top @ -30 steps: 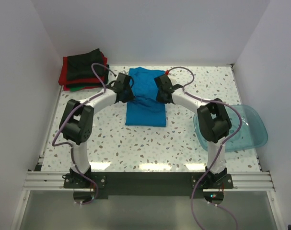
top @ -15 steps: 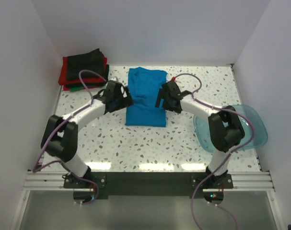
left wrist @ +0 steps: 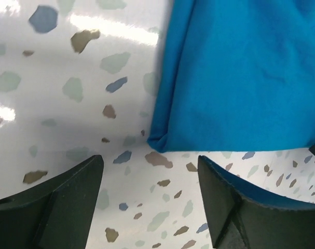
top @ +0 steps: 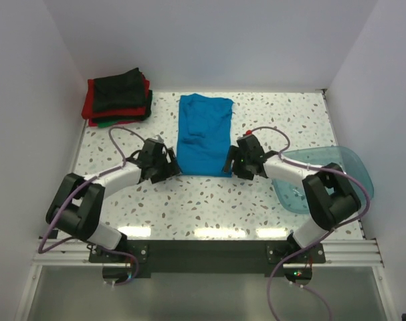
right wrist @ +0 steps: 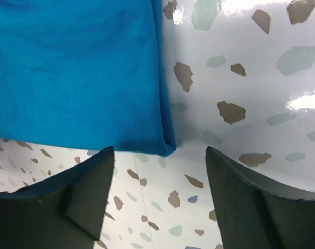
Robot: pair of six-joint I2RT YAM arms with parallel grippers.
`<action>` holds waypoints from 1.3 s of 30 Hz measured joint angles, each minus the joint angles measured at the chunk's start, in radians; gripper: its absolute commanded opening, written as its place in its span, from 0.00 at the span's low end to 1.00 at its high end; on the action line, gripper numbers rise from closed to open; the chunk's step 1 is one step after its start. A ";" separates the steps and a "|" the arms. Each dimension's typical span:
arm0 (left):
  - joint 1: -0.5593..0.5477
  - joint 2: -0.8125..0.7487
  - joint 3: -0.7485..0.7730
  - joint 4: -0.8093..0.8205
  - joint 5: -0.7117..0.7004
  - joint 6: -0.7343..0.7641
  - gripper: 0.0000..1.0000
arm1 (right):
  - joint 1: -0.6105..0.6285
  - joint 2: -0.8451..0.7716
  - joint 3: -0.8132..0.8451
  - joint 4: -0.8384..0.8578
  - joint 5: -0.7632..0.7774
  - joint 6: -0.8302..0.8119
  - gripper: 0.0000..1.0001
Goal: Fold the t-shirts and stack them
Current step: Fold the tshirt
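A bright blue t-shirt (top: 203, 134) lies folded into a long strip in the middle of the table. My left gripper (top: 170, 167) is open, low over the table just short of the shirt's near left corner (left wrist: 162, 141). The right gripper (top: 231, 166) is open too, just short of the near right corner (right wrist: 167, 148). Nothing lies between either pair of fingers. A stack of folded dark green, black and red t-shirts (top: 118, 95) sits at the far left corner.
A translucent blue-green plastic tub (top: 336, 177) rests at the right edge, partly under my right arm. White walls close in the table on the left, back and right. Speckled tabletop (top: 203, 200) shows in front of the blue shirt.
Both grippers let go of the blue shirt near its middle, opened, and drew back toward me to its near corners. The shirt still lies much as it did.
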 measured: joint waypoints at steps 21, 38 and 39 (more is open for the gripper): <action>-0.040 0.117 -0.003 0.187 0.029 -0.043 0.00 | 0.002 0.069 -0.041 0.139 -0.060 0.057 0.09; -0.365 -0.630 -0.307 -0.128 -0.009 -0.220 0.00 | 0.106 -0.632 -0.356 -0.228 -0.171 -0.008 0.04; -0.378 -0.658 -0.307 -0.142 -0.008 -0.229 0.00 | 0.119 -0.679 -0.355 -0.252 -0.172 -0.008 0.04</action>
